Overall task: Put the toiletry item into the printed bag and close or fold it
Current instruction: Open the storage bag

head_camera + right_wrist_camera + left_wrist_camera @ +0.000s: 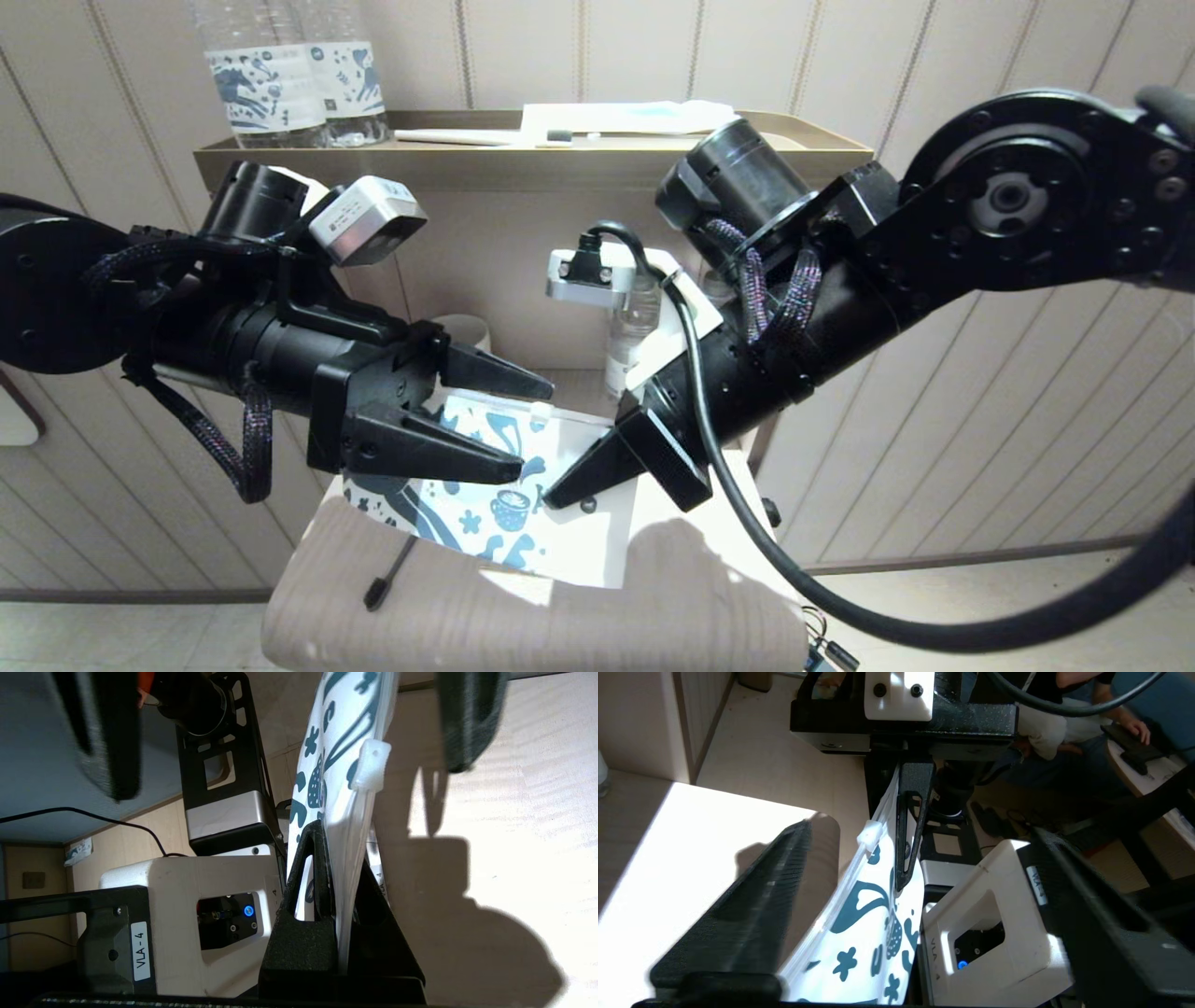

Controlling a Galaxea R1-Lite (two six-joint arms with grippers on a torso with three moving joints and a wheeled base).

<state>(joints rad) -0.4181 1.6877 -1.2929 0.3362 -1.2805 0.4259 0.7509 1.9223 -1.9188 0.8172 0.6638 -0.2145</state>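
Note:
The printed bag [523,523], white with dark-blue motifs, hangs in the air above a padded stool. My right gripper [560,490] is shut on its right edge, the fingers [306,868] pinching the sheet [345,826]. My left gripper [534,427] is open and straddles the bag's zip edge near the white slider [540,411], with a gap on both sides in the left wrist view [920,858]. The slider [870,835] sits partway along the zip. The toothbrush [392,569] pokes out from under the bag's lower edge, dark head lowest; whether it is inside the bag I cannot tell.
The beige stool top [523,616] lies below the bag. Behind, a shelf tray [523,163] holds horse-labelled bottles [280,84], a white-handled toothbrush [467,137] and a white-and-blue packet [625,117]. A small clear bottle [635,327] stands behind the right gripper.

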